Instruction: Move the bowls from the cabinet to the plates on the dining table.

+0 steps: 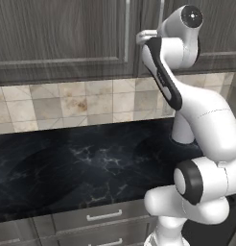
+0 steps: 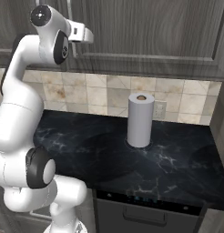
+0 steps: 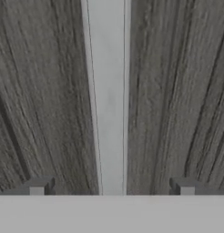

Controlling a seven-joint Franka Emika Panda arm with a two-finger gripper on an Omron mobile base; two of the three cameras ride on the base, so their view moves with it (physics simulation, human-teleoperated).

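Note:
The grey wood-grain cabinet point(image 1: 67, 33) hangs on the wall above the counter with its panelled doors closed, so the bowls are hidden. My gripper point(image 3: 111, 187) is open and raised right up against a door. In the hand view the long pale bar handle point(image 3: 108, 91) runs upright between the two dark fingertips point(image 3: 38, 186), touching neither. From the base views the hand point(image 1: 141, 36) sits beside that handle point(image 1: 128, 29) at the seam of two doors, and the gripper point(image 2: 86, 34) points at the cabinet front point(image 2: 155, 32). The plates and the dining table are out of view.
A black marble-look counter point(image 1: 81, 163) runs under the cabinet, backed by beige tiles. A white paper-towel roll point(image 2: 140, 119) stands upright on it to the right of my arm. Low grey drawers point(image 1: 104, 216) sit below the counter edge.

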